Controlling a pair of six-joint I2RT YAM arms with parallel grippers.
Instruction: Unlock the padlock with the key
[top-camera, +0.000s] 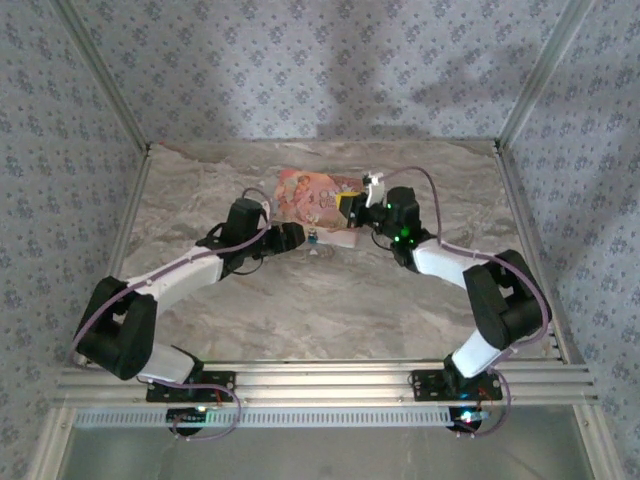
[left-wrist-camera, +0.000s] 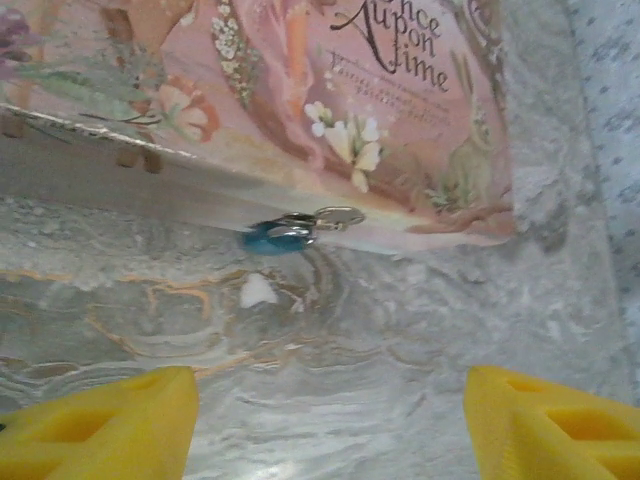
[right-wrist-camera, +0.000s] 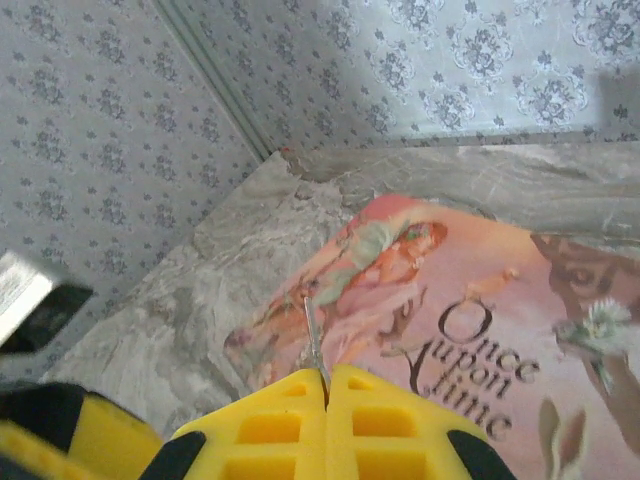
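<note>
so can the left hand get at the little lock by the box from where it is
Probably yes. The left hand is open and faces the lock across bare table. The lock lies right at the pink box edge, which may crowd a finger.

lab-style robot test cell: aluminium frame rails up front, patterned cloth walls all round, marble-print tabletop inside.

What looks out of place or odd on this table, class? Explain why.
A small blue-and-silver padlock is hooked to a metal ring at the front edge of the pink picture box. A white scrap lies just before it. Only the scrap looks like a stray, not deliberately placed.
</note>
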